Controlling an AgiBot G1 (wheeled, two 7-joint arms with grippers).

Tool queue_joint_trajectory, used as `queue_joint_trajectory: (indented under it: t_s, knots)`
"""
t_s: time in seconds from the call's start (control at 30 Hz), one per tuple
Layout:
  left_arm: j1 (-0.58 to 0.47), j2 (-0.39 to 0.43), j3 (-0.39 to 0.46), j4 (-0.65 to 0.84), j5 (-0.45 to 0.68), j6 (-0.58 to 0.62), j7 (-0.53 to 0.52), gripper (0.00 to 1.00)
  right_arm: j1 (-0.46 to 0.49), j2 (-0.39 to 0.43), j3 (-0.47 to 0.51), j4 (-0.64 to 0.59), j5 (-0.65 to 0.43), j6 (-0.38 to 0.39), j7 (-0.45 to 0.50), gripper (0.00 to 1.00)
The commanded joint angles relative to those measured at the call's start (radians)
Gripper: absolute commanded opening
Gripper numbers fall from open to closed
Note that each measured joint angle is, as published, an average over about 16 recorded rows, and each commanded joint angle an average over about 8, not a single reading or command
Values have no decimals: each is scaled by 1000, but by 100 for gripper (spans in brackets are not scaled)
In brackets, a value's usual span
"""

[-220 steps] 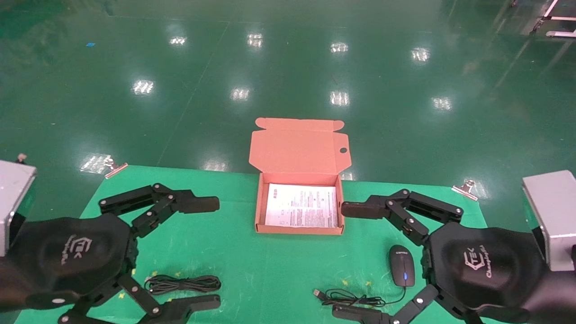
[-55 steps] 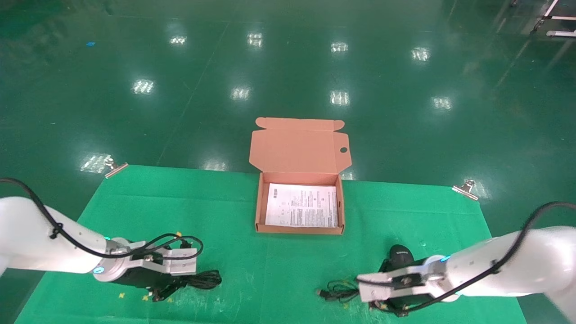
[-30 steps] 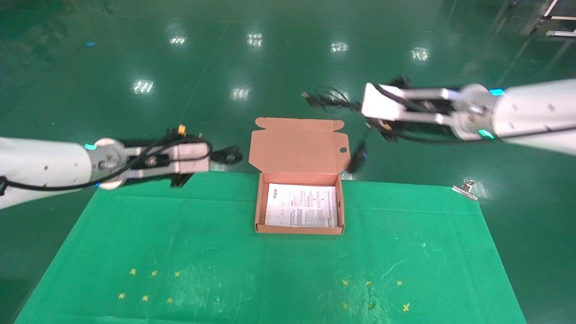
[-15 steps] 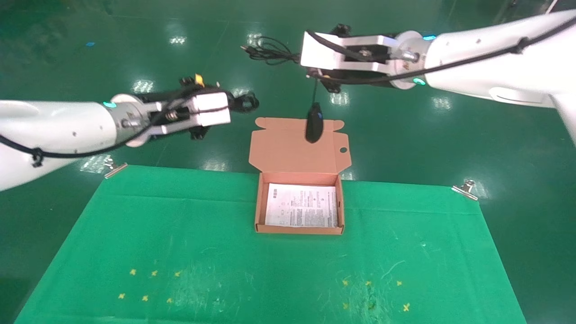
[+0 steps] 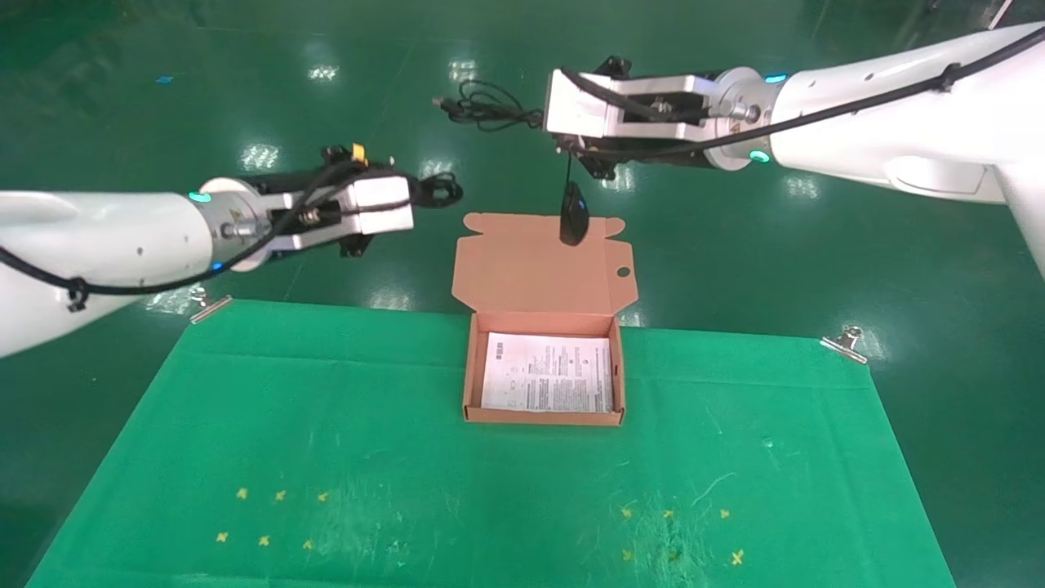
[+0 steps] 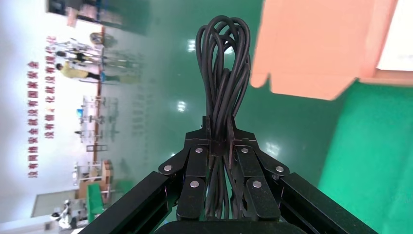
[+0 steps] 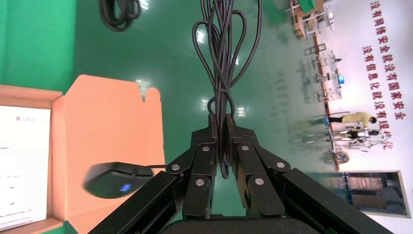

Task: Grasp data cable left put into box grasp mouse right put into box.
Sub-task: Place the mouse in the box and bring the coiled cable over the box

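Note:
The salmon-orange box (image 5: 468, 377) stands open on the green cloth with a printed sheet (image 5: 547, 371) inside and its lid (image 5: 531, 269) folded back. My left gripper (image 5: 418, 193) is shut on the looped black data cable (image 5: 442, 191), held in the air to the left of the lid; the left wrist view shows the loops (image 6: 224, 73) clamped in my gripper (image 6: 220, 129). My right gripper (image 5: 540, 117) is shut on the mouse's bundled cord (image 5: 482, 106). The mouse (image 5: 573, 214) hangs by its cord over the lid. The right wrist view shows the cord (image 7: 224, 48) in my gripper (image 7: 220, 122) and the mouse (image 7: 114, 180).
The green cloth (image 5: 326, 441) covers the table, with small yellow marks near the front and metal clips (image 5: 845, 339) at its far corners. Glossy green floor lies beyond the table.
Both arms have lifted from the cloth, taking the data cable and the mouse up behind the box. In the last half second both sank slightly and the hanging mouse swung a little.

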Motion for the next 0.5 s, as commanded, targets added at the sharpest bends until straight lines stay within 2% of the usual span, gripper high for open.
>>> queue_joint_trajectory:
  t_s: [0.03, 0.5]
  knots:
    - [7, -2, 3, 1, -5, 4, 3, 0, -3, -1, -2, -4, -1, -2, -4, 0]
    - [69, -28, 20, -38, 14, 59, -37, 0, -58, -33, -17, -57, 4, -15, -6, 0]
